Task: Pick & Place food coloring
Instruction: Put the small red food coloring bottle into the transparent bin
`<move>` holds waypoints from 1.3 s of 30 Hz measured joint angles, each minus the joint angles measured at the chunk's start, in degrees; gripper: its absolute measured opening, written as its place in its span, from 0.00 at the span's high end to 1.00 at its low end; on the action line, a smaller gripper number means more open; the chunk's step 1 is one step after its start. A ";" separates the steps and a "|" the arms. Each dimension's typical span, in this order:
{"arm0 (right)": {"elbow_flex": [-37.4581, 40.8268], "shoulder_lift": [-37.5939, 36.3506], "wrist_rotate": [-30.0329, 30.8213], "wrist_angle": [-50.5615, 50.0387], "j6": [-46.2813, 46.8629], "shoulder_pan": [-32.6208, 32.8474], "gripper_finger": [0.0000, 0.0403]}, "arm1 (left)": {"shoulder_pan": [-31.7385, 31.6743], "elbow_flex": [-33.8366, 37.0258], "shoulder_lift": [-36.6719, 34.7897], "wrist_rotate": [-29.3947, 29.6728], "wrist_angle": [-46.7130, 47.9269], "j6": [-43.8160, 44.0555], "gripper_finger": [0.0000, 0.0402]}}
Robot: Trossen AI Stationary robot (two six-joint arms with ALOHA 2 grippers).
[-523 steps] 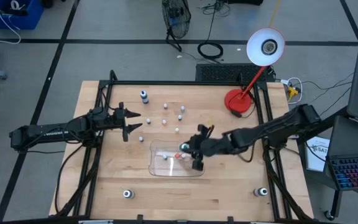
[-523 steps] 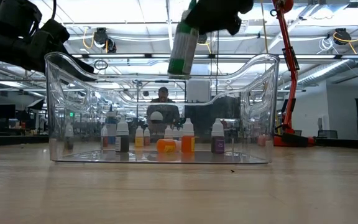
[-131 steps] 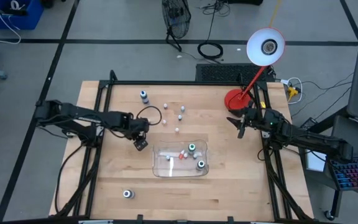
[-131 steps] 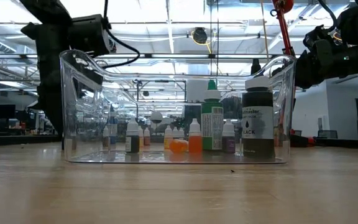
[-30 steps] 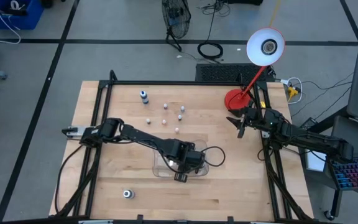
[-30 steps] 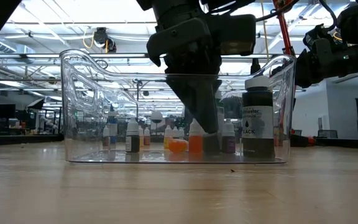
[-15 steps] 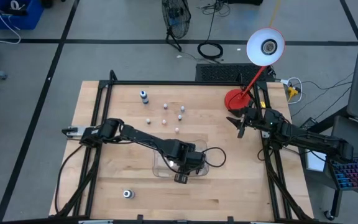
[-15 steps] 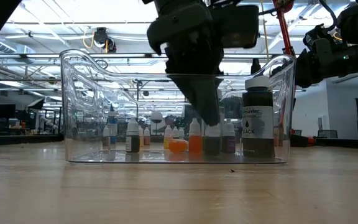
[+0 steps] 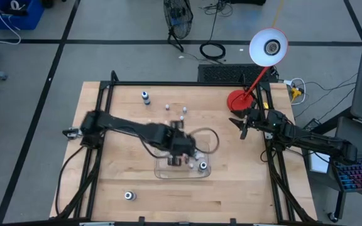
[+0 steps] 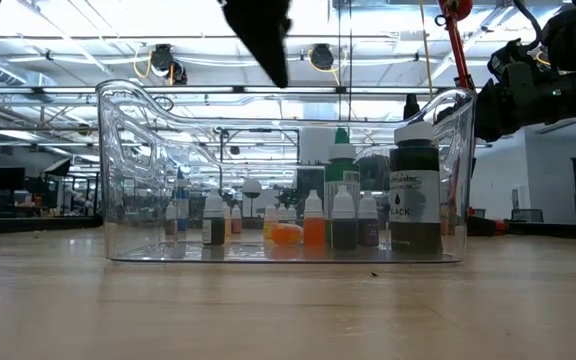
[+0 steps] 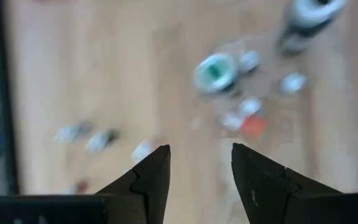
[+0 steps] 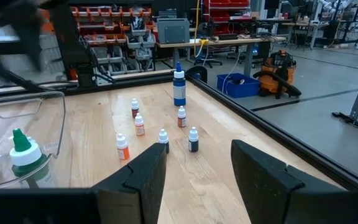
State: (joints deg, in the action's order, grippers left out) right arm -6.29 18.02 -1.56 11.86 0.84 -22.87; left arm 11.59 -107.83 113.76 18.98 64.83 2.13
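Observation:
A clear tray point(image 9: 162, 169) holds several food coloring bottles: a green-topped one point(image 10: 340, 185), a black one with a white cap point(image 10: 415, 200), small upright ones point(image 10: 343, 222) and an orange one lying down point(image 10: 288, 235). More small bottles point(image 9: 182, 117) stand loose on the wood at the far side, with a blue bottle point(image 9: 146, 97) beyond them. My left gripper point(image 9: 181, 150) hangs open above the tray, nothing between its fingers point(image 11: 201, 168). My right gripper point(image 9: 239, 125) waits open at the table's right edge.
A red desk lamp point(image 9: 241, 102) stands at the far right corner, close to my right arm. One bottle point(image 9: 129, 195) stands alone near the front left. The black frame rails point(image 9: 99, 113) run along the table's left and right sides. Bare wood lies in front of the tray.
My left gripper has risen out of the tray and drawn back toward the table's far edge, tipping less steeply. The small dark bottle that was under its fingertips now stands free in the tray, upright among the others.

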 joint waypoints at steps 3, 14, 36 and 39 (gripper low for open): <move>0.01 0.00 0.00 0.00 0.00 0.00 0.58 | -1.88 5.78 -6.38 0.12 0.32 3.32 0.57; 0.01 0.04 -0.02 -0.04 0.00 0.00 0.58 | -17.06 42.47 -30.56 -8.18 -20.72 8.79 0.62; 0.01 0.07 0.00 -0.07 -0.02 0.00 0.58 | -31.26 58.88 -31.13 -11.81 -27.16 11.04 0.33; 0.01 0.07 0.00 -0.07 0.00 0.00 0.58 | -33.51 59.76 -31.13 -12.01 -28.85 10.47 0.33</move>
State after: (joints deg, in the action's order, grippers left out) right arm -6.28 18.09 -1.56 11.79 0.84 -22.87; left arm -21.92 -48.07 82.63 6.97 35.98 12.60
